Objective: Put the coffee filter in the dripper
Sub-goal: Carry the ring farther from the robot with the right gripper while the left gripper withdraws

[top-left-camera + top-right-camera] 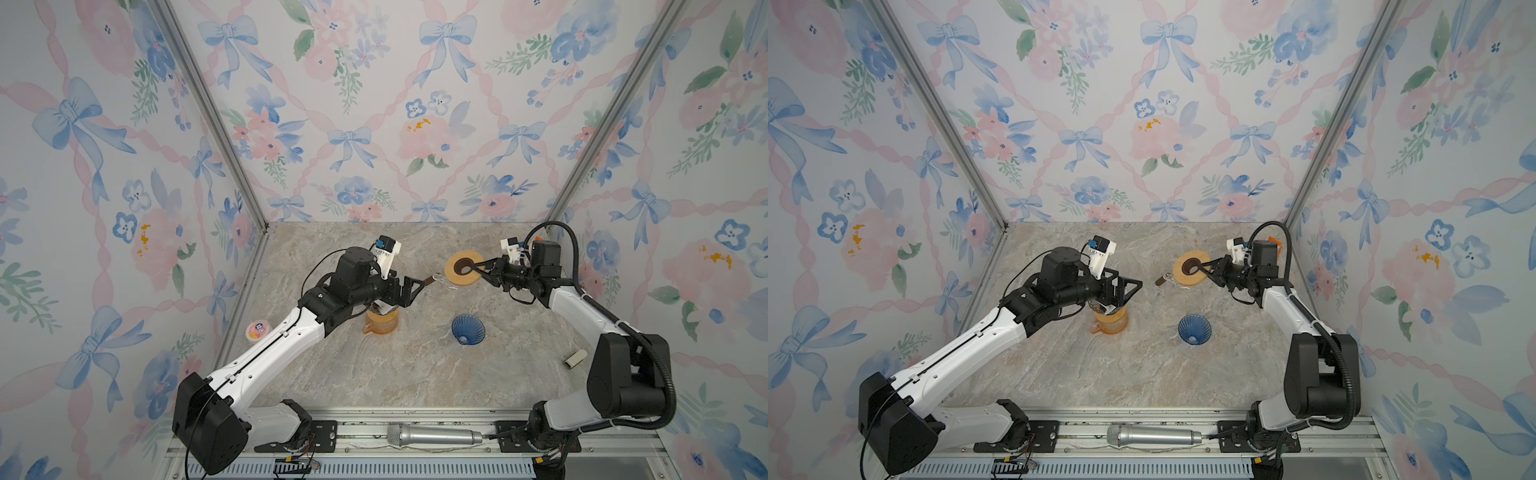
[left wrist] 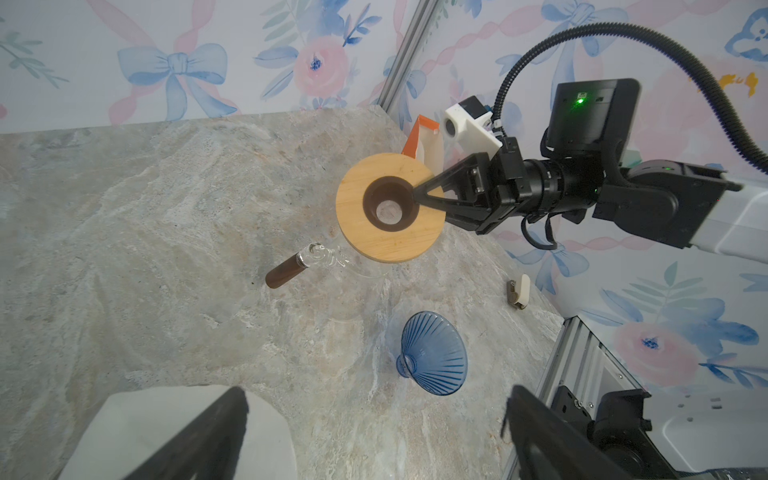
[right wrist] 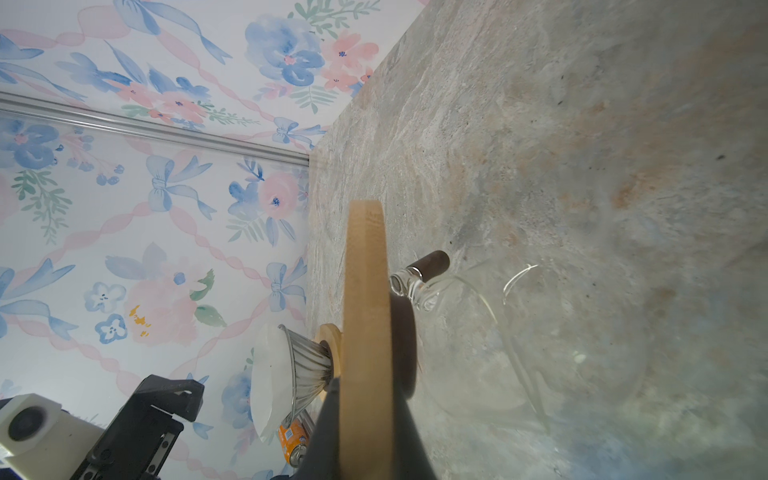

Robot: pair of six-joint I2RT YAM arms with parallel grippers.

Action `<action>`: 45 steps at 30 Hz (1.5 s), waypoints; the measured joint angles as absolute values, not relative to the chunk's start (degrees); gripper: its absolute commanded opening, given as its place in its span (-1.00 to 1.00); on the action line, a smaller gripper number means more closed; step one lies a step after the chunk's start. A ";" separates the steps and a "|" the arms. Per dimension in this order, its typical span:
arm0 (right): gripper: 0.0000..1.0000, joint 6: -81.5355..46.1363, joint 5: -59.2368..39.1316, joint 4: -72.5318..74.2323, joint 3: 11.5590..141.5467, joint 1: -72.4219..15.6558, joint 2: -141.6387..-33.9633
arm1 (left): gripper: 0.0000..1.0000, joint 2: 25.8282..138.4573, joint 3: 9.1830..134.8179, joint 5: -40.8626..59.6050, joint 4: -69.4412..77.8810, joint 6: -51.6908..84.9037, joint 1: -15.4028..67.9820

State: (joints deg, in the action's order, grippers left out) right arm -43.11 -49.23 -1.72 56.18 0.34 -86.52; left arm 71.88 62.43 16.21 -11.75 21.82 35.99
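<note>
Currently, the marble-patterned bench (image 1: 415, 374) is standing between floral walls (image 1: 374, 104). The left end effector (image 2: 376, 392) is hovering wide open above the coffee filter (image 3: 268, 382) (seated in the dripper (image 3: 309, 365)); the right end effector (image 2: 417, 193) is clamping the wooden ring (image 2: 386, 249).

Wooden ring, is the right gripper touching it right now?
Touching. The right wrist view shows the right gripper shut on the wooden ring, with a dark finger flat against each face.
</note>
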 measured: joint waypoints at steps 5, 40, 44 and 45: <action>-1.00 -43.53 -49.45 -1.08 55.79 0.32 -88.97 | 0.96 71.88 62.43 15.75 -12.56 21.41 35.99; -0.13 -42.48 -49.21 -2.02 53.98 0.40 -92.18 | 0.96 71.88 62.43 15.18 -14.94 21.43 36.03; -0.09 -41.04 -48.99 -3.57 54.52 0.45 -92.14 | 0.96 71.88 62.43 15.16 -14.94 21.43 36.03; -0.08 -40.73 -48.82 -4.03 54.68 0.45 -92.05 | 0.96 71.85 62.43 15.16 -14.94 21.43 36.03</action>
State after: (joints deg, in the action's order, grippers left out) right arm -40.73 -48.82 -4.03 54.68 0.45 -92.05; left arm 71.85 62.43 15.16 -14.94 21.43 36.03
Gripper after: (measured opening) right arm 0.455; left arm 0.979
